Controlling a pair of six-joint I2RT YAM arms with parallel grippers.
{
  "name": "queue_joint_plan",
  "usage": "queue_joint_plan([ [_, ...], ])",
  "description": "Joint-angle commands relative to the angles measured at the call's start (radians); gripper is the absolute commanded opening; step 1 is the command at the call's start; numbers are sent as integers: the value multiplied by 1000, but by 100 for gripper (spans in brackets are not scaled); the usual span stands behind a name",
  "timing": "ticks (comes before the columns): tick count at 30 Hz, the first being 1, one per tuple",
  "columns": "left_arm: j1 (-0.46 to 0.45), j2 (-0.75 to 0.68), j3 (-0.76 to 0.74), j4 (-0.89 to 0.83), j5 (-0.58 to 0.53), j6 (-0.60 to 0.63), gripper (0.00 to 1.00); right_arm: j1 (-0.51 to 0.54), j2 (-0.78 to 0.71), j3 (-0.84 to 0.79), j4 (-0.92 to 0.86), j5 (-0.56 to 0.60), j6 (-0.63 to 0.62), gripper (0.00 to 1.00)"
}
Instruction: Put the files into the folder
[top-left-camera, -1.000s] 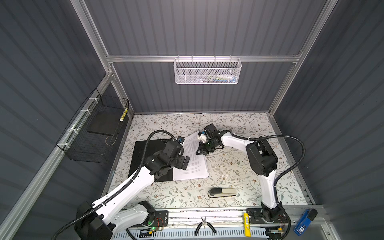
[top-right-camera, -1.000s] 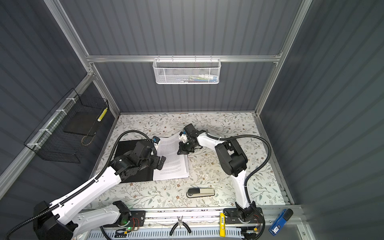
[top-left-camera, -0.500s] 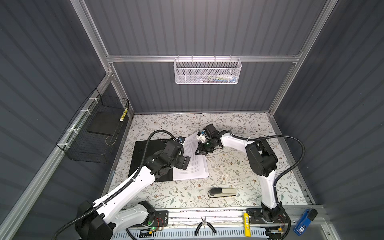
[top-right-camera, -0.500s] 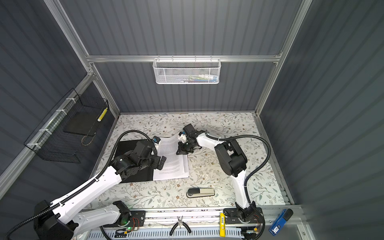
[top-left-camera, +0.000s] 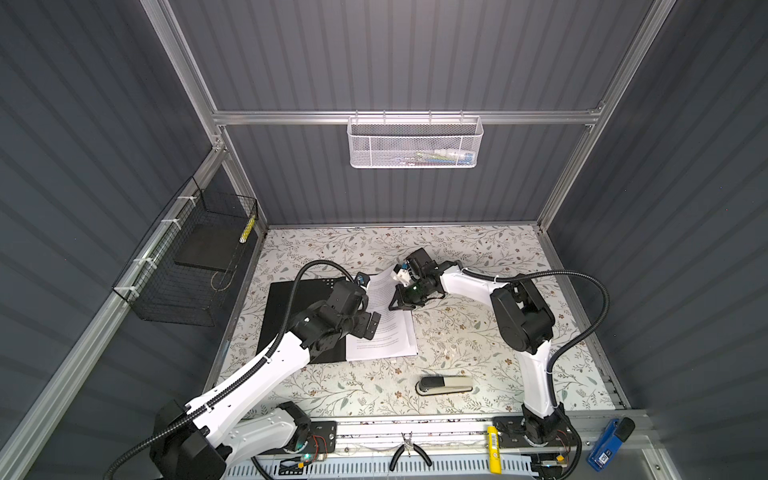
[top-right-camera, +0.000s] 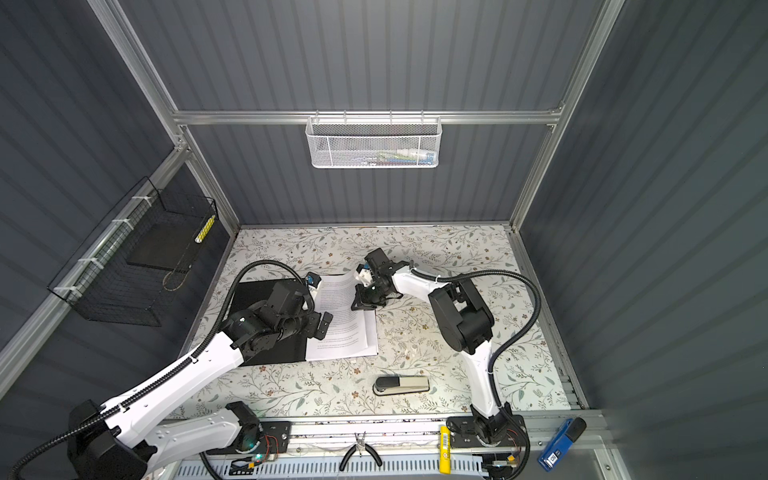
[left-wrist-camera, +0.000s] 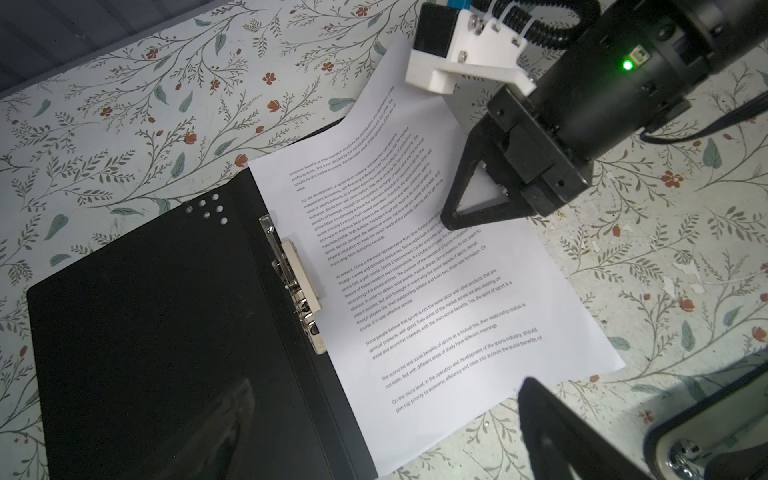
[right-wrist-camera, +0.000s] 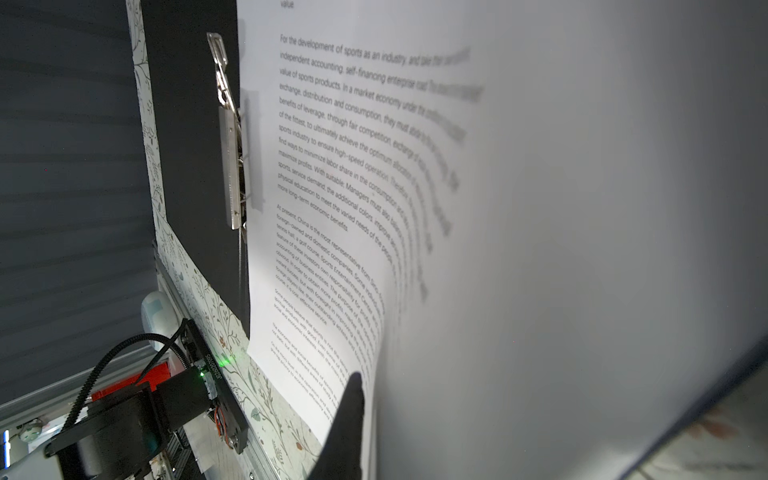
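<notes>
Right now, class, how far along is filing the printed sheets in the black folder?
Done: the flat black folder lies open. In hand: the right gripper pinches a lifted edge of the white printed sheets beside the metal clip; left gripper hovers open. Left: closing the folder.

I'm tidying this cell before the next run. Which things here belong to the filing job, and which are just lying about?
For the job:
- folder, lying open
- sheets, on its right half

Lying about:
- stapler
- pliers
- white basket on the back wall
- wire basket on the side wall
</notes>
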Motion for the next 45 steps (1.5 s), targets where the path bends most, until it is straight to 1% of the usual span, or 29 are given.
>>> queue_joint_plan([
  [1, 9, 1, 32, -25, 16, -6, 100, 7, 2, 3, -18, -4, -4, 14],
  [2, 8, 0, 31, -25, 15, -6, 100, 7, 1, 3, -20, 1, -5, 16],
  [9, 10, 8, 37, -32, 26, -20, 100, 6, -37, -8, -44, 98, -10, 41],
  [11, 10, 17, 49, -42, 40, -57, 100, 3, -50, -14, -51, 128, -14, 50],
  [13, 10, 31, 57, -52, 51, -122, 100, -2, -65, -25, -53, 159, -17, 62],
  [15, 10, 45, 39, -35, 66, -194, 100, -14, -84, -45, -40, 175, -13, 71],
  [17, 10, 70, 12, -14, 72, -254, 100, -28, -110, -77, -16, 183, -9, 77],
  [18, 11, 89, -1, -10, 54, -284, 100, -36, -127, -97, 1, 182, -7, 81],
  [19, 20, 115, -5, -11, 54, -306, 100, -45, -143, -118, 17, 182, -5, 97],
  [20, 38, 138, -5, -12, 75, -318, 100, -53, -156, -135, 25, 182, -4, 99],
  [22, 101, 175, -22, 18, 147, -335, 100, -71, -182, -177, 64, 172, -5, 99],
  [23, 127, 185, -34, 40, 162, -340, 100, -80, -194, -195, 76, 169, -4, 99],
  [26, 208, 246, -60, 97, 188, -350, 100, -108, -229, -261, 123, 153, 7, 99],
  [30, 266, 321, -72, 183, 191, -353, 100, -143, -257, -336, 186, 101, 31, 99],
  [32, 291, 356, -73, 229, 223, -351, 100, -149, -258, -359, 204, 86, 41, 99],
  [36, 302, 418, -58, 279, 253, -333, 100, -164, -256, -399, 258, 51, 63, 99],
  [38, 303, 444, -48, 287, 247, -331, 100, -171, -255, -411, 279, 35, 73, 99],
  [45, 303, 514, -26, 311, 269, -326, 100, -180, -244, -398, 289, 9, 84, 99],
])
